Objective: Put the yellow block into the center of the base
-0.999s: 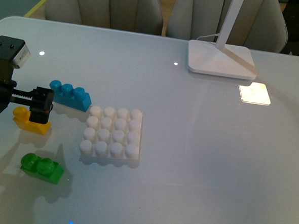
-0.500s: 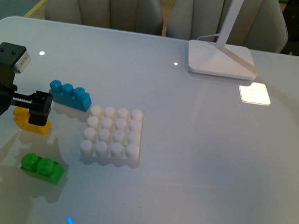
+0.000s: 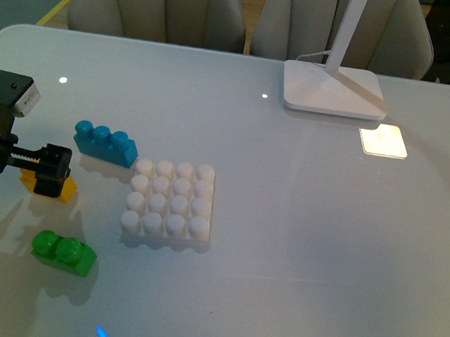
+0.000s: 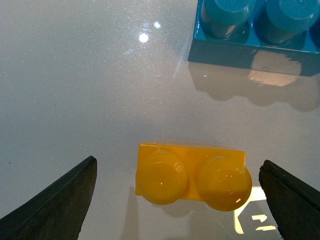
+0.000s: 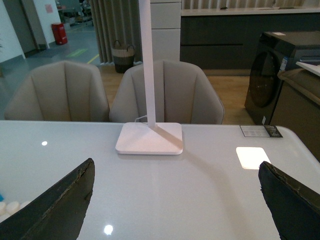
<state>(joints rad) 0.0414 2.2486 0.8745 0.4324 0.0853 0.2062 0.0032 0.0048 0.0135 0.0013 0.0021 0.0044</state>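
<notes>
- Far left of the bench [image 3: 282, 241], front view: left claw [image 3: 51, 175] on a black arm, low over the yellow block [image 3: 66, 191], hiding most of it.
- Same claw [image 4: 175, 202] in the left wrist view: spread wide, one dark finger [image 4: 57, 202] off each end of the yellow block [image 4: 192, 175], bare bench showing on both sides, no contact, nothing clamped.
- Yellow block: flat on the bench, two studs up, between the spread fingers, to the left of the base [image 3: 169, 203] and apart from it, not on the base.
- Just behind the yellow block: blue three-stud brick [image 3: 106, 144], upright, its right end near the base's back-left corner; touching or not, cannot tell. Also in the left wrist view [image 4: 255, 35], apart from the yellow block.
- In front of the yellow block: green two-stud brick [image 3: 63, 252], flat, apart from the block and the base.
- Left of centre: base, white, 4x4 studs, every stud bare.
- Back right: white lamp foot [image 3: 333, 89] with a slanted stem, bright square light patch [image 3: 383, 140] on the bench just in front of its right side.
- Right claw [image 5: 175, 210], right wrist view only: fingers [image 5: 55, 205] far apart, nothing held, above bare bench, facing the lamp foot [image 5: 150, 138] and two beige chairs [image 5: 167, 92].
</notes>
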